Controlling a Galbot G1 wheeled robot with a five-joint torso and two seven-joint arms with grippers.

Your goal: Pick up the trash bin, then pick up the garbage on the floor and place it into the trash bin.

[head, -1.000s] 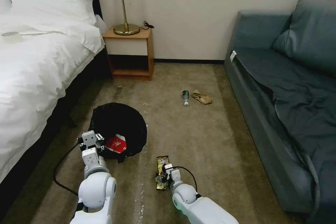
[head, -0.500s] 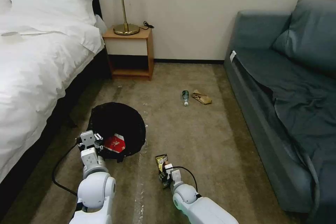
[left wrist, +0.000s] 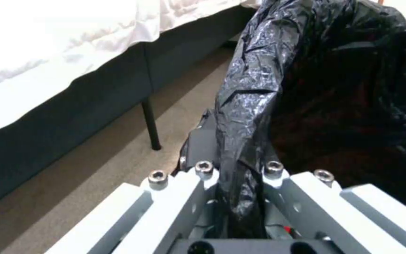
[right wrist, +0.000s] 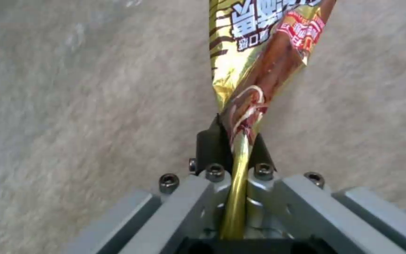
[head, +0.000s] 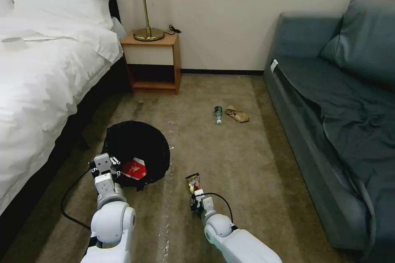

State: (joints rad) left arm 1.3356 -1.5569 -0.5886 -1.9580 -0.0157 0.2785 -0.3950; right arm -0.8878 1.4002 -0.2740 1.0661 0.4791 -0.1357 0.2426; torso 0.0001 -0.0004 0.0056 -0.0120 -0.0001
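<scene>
Both claws grip: left claw (left wrist: 233, 176) clamps trash bin (head: 138, 152) liner; right claw (right wrist: 236, 169) pinches candy wrapper (right wrist: 259, 70) edge, which may slip.

**Materials and finishes**

You see a crinkled, glossy black plastic bag (left wrist: 250, 91), a shiny gold foil wrapper (right wrist: 254, 53), matt rough carpet (head: 230, 152), a wooden nightstand (head: 154, 63), a polished brass lamp (head: 148, 33), and soft white bedding (head: 45, 61).
</scene>
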